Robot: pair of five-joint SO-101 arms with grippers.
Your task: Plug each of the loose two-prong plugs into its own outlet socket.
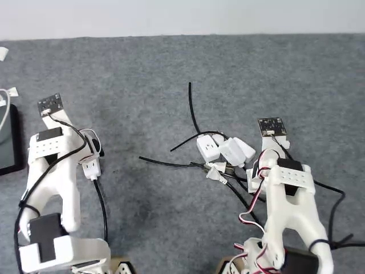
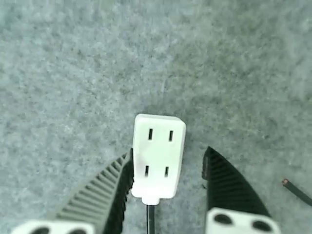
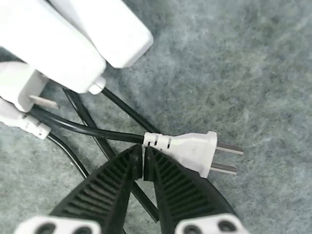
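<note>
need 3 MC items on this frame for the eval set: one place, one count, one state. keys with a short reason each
1. Where does the white outlet block lie?
A. Between the open fingers of the left hand
B. On a dark tablet
C. Stacked on another block

2. How many slots show on its face?
A. Two
B. Four
C. Six

3. The white plug at the tips of the right hand is:
A. Seated in a socket
B. Loose on the grey carpet, both prongs bare
C. Missing a prong

Key
1 A: the left wrist view shows the block with a finger on each side.
2 B: two pairs of slots, one above the other.
3 B: both prongs stick out free over the carpet.
</note>
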